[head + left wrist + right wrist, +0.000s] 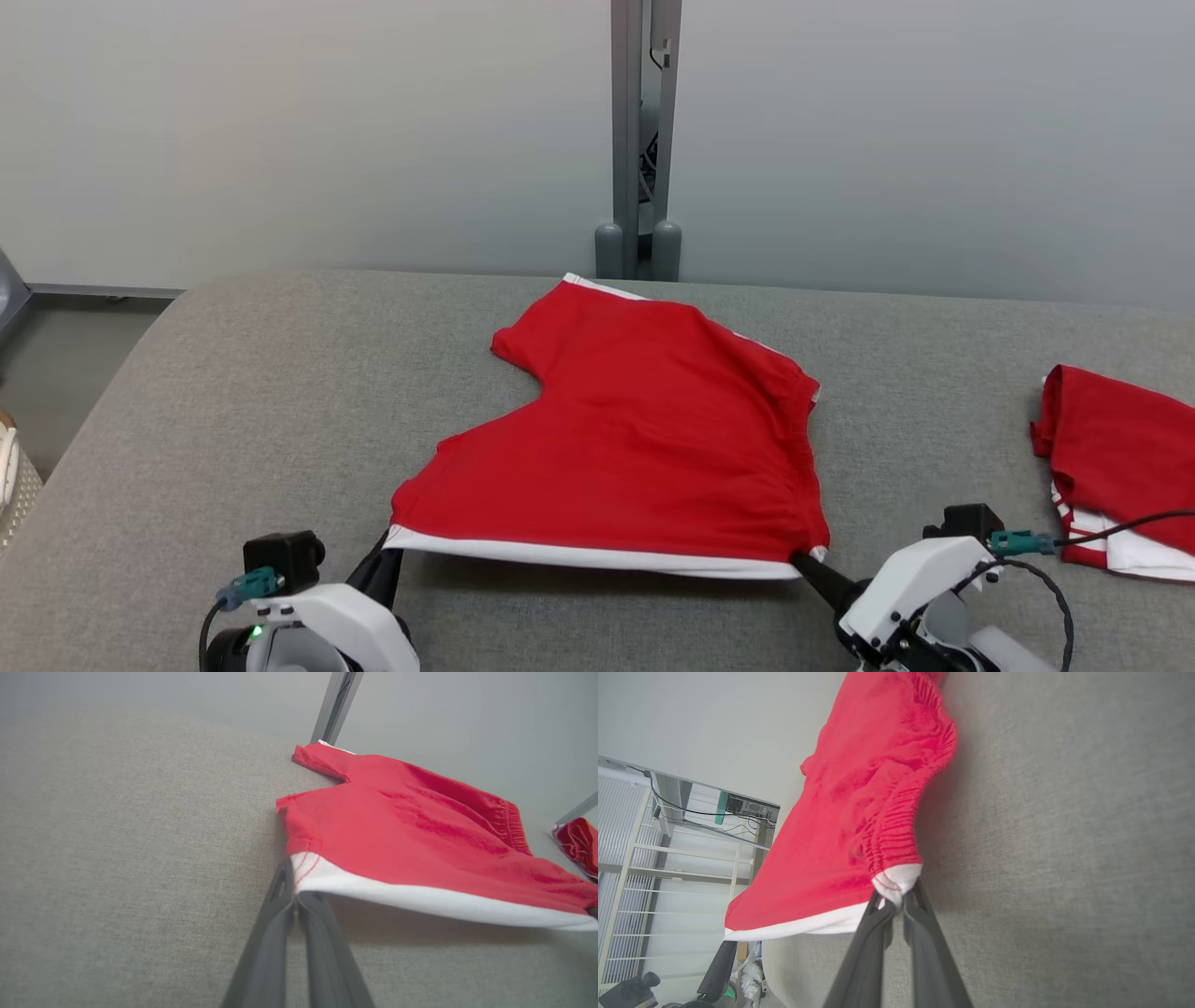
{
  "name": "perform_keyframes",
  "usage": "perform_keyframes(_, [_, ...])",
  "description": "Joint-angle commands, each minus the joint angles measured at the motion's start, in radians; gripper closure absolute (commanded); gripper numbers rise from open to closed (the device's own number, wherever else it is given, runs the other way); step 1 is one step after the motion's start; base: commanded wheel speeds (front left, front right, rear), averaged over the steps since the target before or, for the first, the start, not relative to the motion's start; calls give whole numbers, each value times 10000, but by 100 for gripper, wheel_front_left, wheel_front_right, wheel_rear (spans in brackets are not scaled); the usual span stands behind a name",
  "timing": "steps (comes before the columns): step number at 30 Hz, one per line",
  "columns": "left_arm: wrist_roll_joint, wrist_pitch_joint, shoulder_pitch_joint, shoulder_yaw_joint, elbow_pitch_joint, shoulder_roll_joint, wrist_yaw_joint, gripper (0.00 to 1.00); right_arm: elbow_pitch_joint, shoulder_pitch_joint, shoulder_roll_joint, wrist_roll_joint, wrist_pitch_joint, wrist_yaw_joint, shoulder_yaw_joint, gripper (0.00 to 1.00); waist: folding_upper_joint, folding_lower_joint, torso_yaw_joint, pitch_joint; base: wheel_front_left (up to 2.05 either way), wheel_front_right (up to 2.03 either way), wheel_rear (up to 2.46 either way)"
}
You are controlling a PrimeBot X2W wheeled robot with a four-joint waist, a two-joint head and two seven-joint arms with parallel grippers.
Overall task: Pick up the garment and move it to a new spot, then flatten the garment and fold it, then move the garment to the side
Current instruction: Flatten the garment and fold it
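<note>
Across the left side of the grey bench (233, 392): wide bare surface, reaching out to a rounded left edge and the floor beyond. Near the front left, left hand (388, 551), fingers pressed together on the near-left corner of the red shorts (635, 439), right at the end of the white band.

At the middle of the bench, those shorts: near edge lifted clear of the surface and pulled fairly straight between both hands, shadow beneath it, far part lying on the bench. Long axis across the bench, left to right, along that white-banded near edge. Leg ends toward the left, with the notch between them facing left; one leg slanting away to the far left, its tip close to the back edge of the bench. Gathered waistband toward the right, running from near to far. Behind that back edge, a pale wall and a grey post (642, 140).

Near the front right, right hand (803, 562), fingers clamped on the near-right corner, where white band meets waistband. Right of the waistband, a strip of bare bench, then a second red garment (1116, 448) with white trim, apart from the shorts and cut off by the right border of the head view.
</note>
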Motion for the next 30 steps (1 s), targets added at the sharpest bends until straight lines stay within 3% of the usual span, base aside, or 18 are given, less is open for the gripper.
perform_keyframes(1, [43,-35,208,167,-88,165,15,100,9,234,-206,26,93,0,-3,100,0,0,28,-99,0,0,0])
perform_keyframes(30, [2137,-35,3667,1940,-3279,564,475,100,-2189,2224,-1299,360,1761,-1,556,100,0,0,122,-402,0,0,0])
